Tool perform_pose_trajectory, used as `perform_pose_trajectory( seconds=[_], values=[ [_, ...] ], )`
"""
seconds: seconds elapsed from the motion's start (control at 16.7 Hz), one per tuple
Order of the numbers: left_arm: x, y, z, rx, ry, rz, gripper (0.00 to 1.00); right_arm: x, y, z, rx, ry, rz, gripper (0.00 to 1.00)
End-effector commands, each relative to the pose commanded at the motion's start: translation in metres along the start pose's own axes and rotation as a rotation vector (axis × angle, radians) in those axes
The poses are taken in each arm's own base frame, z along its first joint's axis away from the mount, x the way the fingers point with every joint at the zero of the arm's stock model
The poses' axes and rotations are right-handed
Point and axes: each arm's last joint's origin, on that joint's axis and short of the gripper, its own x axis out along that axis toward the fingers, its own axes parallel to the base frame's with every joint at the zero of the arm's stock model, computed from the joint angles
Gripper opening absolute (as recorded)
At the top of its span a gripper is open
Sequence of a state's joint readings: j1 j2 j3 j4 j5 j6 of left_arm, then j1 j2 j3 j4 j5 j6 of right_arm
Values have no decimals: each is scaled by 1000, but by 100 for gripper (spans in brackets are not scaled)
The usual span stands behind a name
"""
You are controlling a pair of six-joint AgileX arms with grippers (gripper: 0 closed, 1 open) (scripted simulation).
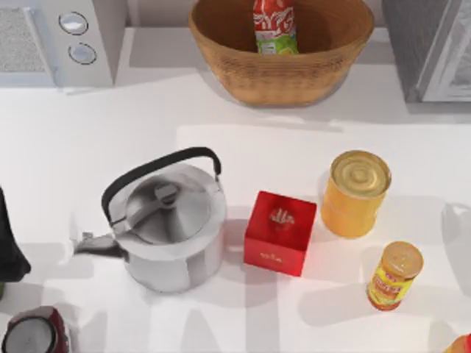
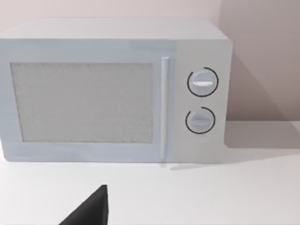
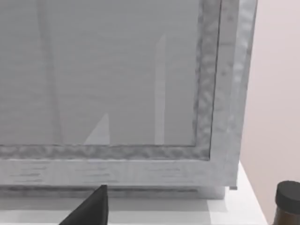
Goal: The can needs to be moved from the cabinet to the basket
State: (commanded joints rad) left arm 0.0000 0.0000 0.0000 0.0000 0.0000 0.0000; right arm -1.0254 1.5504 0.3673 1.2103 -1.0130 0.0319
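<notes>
can (image 1: 275,26) sitting in basket (image 1: 221,55) | transfer looking done | you're seeing both arms parked; grip state: cannot tell

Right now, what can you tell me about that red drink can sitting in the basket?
The can is slim and red with white script, and it has a green-yellow band at its lower end. It looks like printed metal. In the top view it sits inside the woven wicker basket at the back of the table, roughly in the middle of the bowl, and appears to be upright. Its top is cut off by the edge of the picture. No claw is touching it.
</notes>
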Motion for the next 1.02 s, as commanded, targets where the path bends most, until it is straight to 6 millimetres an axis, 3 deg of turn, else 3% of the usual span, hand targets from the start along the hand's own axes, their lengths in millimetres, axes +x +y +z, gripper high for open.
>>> perform_pose_trajectory(
  seconds=[0.3,0.54,0.78,1.02],
  values=[
    [0,0,0,0,0,0,100,4,-4,5,0,0,5,100],
    [0,0,0,0,0,0,100,18,-33,38,-1,0,10,100],
    [0,0,0,0,0,0,100,32,-66,104,11,7,7,100],
    [0,0,0,0,0,0,100,36,-73,191,35,20,3,100]
  ],
)
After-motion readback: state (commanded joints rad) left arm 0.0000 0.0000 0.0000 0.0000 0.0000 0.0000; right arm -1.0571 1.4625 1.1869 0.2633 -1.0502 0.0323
